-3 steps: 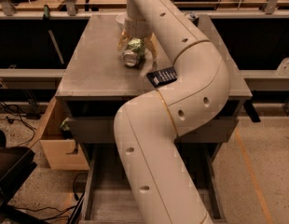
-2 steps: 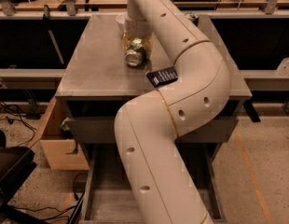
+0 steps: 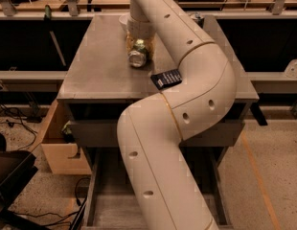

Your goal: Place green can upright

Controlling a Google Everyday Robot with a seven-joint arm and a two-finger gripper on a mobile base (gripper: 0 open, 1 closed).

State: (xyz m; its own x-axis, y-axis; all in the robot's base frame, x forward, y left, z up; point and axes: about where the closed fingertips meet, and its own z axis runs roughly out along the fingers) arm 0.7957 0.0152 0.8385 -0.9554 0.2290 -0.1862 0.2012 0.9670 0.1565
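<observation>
The green can (image 3: 138,55) lies tilted at the middle of the grey table (image 3: 96,66), its silver end facing the camera and a little green showing above it. My gripper (image 3: 138,46) comes down from the back on the white arm (image 3: 187,80) and is shut on the can, with a finger on each side of it. The can's lower end is at or just above the table top; I cannot tell which.
A white bowl (image 3: 123,19) stands behind the gripper, partly hidden by the arm. A black packet (image 3: 166,79) lies near the table's front edge. A small can-like object (image 3: 197,17) is at the back right. An open wooden drawer (image 3: 57,150) is at the lower left.
The gripper has closed on the can: it was open before, now it is shut; the can's silver end faced the camera before too. The arm has barely moved.
</observation>
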